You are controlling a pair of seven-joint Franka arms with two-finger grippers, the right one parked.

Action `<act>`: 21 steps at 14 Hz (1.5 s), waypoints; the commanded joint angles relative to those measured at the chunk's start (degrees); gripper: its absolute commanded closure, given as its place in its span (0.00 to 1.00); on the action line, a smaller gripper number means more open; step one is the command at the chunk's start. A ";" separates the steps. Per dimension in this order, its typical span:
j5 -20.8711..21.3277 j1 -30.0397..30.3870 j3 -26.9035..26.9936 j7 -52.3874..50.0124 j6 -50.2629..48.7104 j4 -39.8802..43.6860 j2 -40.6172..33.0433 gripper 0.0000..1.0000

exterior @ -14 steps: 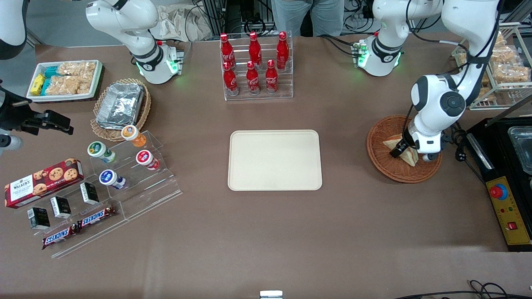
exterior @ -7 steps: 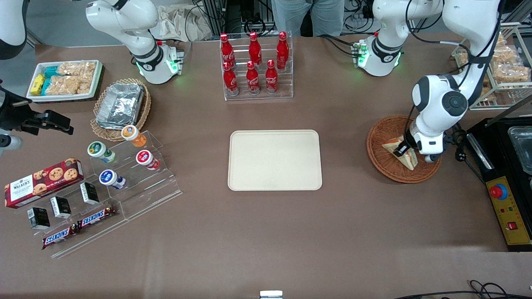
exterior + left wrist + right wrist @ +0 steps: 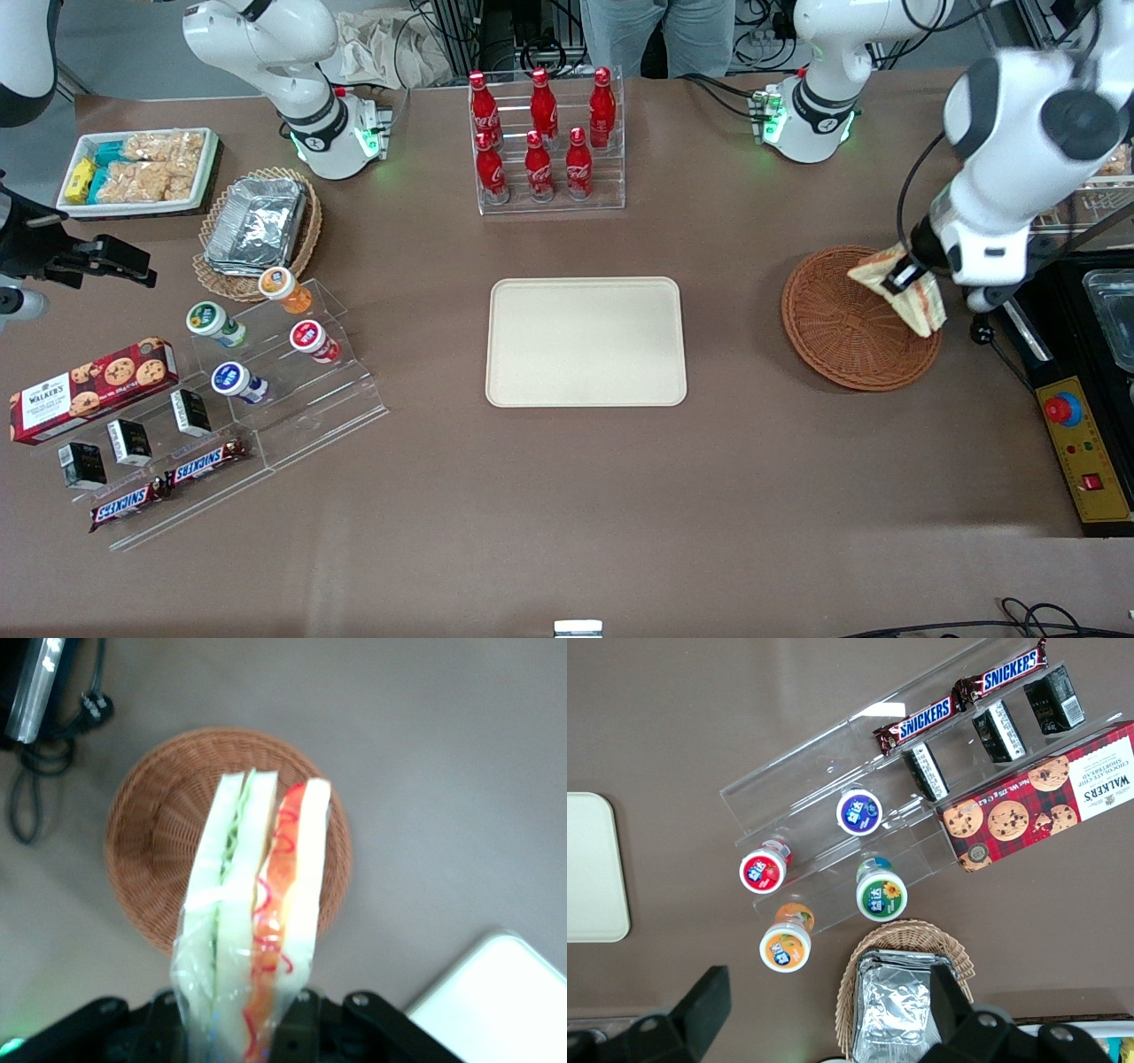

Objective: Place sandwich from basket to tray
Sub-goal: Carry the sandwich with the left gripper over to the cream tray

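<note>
Above the round reddish-brown woven wicker basket [image 3: 858, 323], toward the working arm's end of the brown bench [image 3: 567, 496], the left arm's gripper [image 3: 902, 277] hangs with its jaws closed on the small triangular white-bread sandwich [image 3: 904, 288]. The sandwich is clear of the basket floor, held in the air over the basket's rim on the side nearest the black machine with a yellow control panel [image 3: 1085, 399]. In the left wrist view the sandwich [image 3: 257, 904] stands edge-on between the black fingers [image 3: 159, 1023], its wrapper glinting, with pale green filling in one half and red-orange filling in the other; the basket [image 3: 151, 842] lies below it with nothing else inside.

The flat rectangular cream-beige plastic tray [image 3: 586, 342] sits bare in the middle of the bench, well apart from the basket, and a corner of it [image 3: 496, 992] shows in the left wrist view. Farther from the front camera than the tray stands a clear rack of red cola bottles [image 3: 542, 142].
</note>
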 commanded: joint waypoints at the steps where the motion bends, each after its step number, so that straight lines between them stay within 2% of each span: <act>1: -1.66 -3.35 -1.54 4.55 -9.60 11.94 5.26 1.00; 5: -6.14 -13.70 -3.04 11.58 -2.68 11.60 8.23 1.00; 9: -7.64 -21.36 -3.22 12.47 3.92 12.04 15.17 1.00; 11: -5.28 -25.14 -3.13 12.65 7.86 11.86 20.53 1.00; 13: -0.01 -27.00 -3.22 11.60 11.29 12.04 27.20 1.00; 17: 1.84 -27.79 -3.04 11.25 18.33 11.33 36.17 1.00; 21: 3.43 -27.71 -2.69 9.05 22.12 11.25 40.49 1.00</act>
